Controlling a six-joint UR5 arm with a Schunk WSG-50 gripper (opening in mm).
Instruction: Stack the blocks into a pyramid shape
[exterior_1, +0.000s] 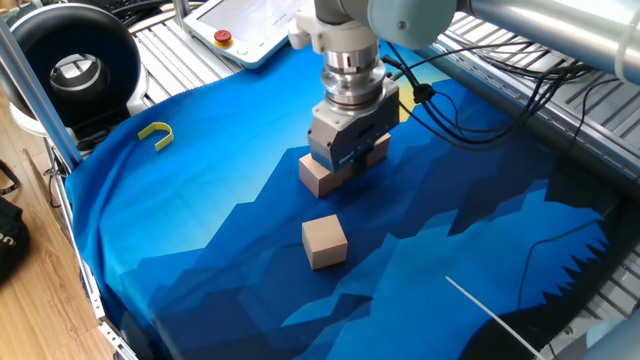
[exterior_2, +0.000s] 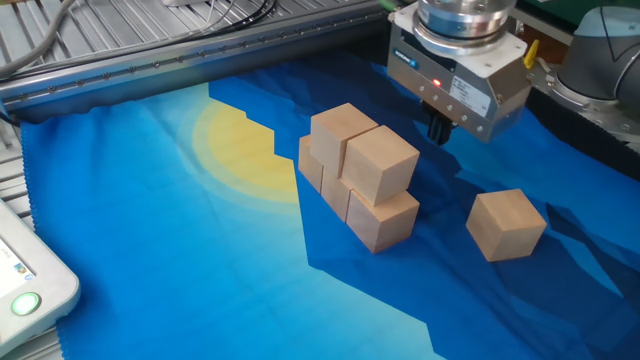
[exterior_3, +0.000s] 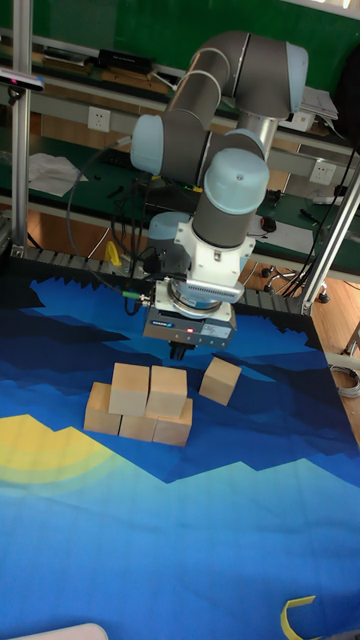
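Nearest in the one fixed view, a lone block (exterior_1: 324, 242) sits on the blue-draped surface (exterior_1: 200, 230), well apart from the partial pyramid (exterior_2: 358, 175) behind it: three cubes below, two on top. The pincer (exterior_2: 438, 130) hangs just beyond that stack, carrying nothing; its jaws stand nearly shut. The cubes look light, rigid and fairly grippy, best pinched across two opposite flat faces. No readable writing or brand shows on the cubes.
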